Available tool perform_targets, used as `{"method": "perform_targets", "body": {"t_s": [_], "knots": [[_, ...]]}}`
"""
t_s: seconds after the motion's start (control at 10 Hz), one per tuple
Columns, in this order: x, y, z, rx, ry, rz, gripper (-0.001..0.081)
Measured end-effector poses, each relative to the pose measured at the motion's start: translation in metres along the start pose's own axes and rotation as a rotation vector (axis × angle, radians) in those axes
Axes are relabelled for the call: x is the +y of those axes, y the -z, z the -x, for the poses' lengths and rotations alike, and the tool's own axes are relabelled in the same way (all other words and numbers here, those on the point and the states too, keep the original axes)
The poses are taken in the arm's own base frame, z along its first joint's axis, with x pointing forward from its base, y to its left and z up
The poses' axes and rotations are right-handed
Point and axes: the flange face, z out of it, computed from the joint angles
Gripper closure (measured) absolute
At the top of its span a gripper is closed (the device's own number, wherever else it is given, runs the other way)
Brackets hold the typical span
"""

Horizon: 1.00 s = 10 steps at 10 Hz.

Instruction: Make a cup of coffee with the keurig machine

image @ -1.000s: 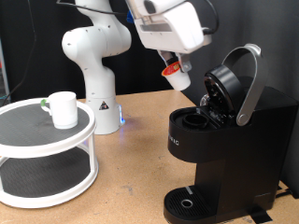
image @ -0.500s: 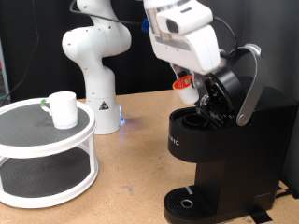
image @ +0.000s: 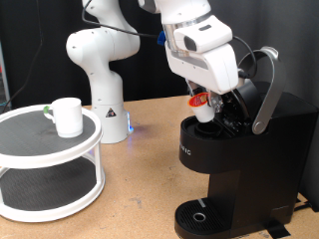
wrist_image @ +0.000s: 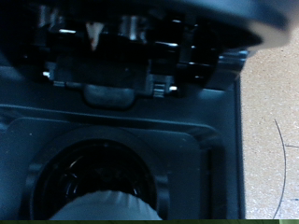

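The keurig machine (image: 244, 164) stands at the exterior view's right with its lid and silver handle (image: 267, 90) raised. My gripper (image: 205, 103) is shut on a small white pod (image: 205, 112) with a red-orange top, held right over the open pod chamber (image: 211, 127). In the wrist view the keurig machine's round chamber (wrist_image: 93, 173) lies straight below the pale pod (wrist_image: 105, 207), with the lid's underside (wrist_image: 131, 47) beyond it. The cup (image: 68, 117), white with a green mark on its handle, stands on a white stand at the left, far from the gripper.
The white round two-tier stand (image: 40, 149) fills the exterior view's lower left. The arm's white base (image: 105, 75) stands behind on the wooden table (image: 140, 189). The machine's round drip base (image: 199, 216) is bare.
My gripper has moved right and down with the pod, from above and left of the machine to just over the open chamber. The cup has not moved.
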Motion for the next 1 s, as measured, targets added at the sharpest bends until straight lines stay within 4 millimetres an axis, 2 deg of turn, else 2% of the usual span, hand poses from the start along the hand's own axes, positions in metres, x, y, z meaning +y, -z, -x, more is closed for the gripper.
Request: {"method": "perform_targets", "body": {"t_s": [0.4, 1.0], "knots": [[-0.006, -0.011, -0.001, 0.012, 0.004, 0.010, 0.0372], [-0.016, -0.013, -0.011, 0.022, 0.026, 0.028, 0.0372]]}}
